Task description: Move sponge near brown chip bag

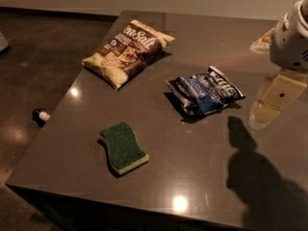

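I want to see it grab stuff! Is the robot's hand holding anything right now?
No, nothing. The hand hangs at the right, far from the sponge.

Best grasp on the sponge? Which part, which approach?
Top-down, across the short width at the middle of the sponge. It lies flat, green side up, with its long sides free on the table. The gripper hangs over the table's right part, so it would likely move left first.
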You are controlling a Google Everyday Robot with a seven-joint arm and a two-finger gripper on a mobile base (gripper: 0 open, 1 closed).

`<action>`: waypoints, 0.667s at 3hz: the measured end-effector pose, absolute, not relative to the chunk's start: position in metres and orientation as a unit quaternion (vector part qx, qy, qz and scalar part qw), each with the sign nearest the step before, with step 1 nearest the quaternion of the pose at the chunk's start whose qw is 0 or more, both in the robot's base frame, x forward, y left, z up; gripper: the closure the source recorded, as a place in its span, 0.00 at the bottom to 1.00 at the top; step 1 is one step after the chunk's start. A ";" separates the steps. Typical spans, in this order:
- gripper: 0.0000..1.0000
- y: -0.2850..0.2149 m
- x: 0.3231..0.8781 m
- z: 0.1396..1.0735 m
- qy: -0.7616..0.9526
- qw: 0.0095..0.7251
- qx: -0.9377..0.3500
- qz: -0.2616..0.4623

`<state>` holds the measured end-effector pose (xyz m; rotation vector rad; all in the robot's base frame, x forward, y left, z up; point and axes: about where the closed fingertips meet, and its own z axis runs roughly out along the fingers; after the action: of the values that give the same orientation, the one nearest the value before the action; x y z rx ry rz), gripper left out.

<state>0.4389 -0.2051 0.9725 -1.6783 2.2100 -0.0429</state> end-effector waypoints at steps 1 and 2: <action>0.00 -0.188 0.440 0.960 0.792 0.197 -0.577 0.019; 0.00 -0.171 0.438 0.946 0.800 0.213 -0.558 0.056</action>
<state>0.4383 -0.1710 0.9461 -1.5474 2.2210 0.1564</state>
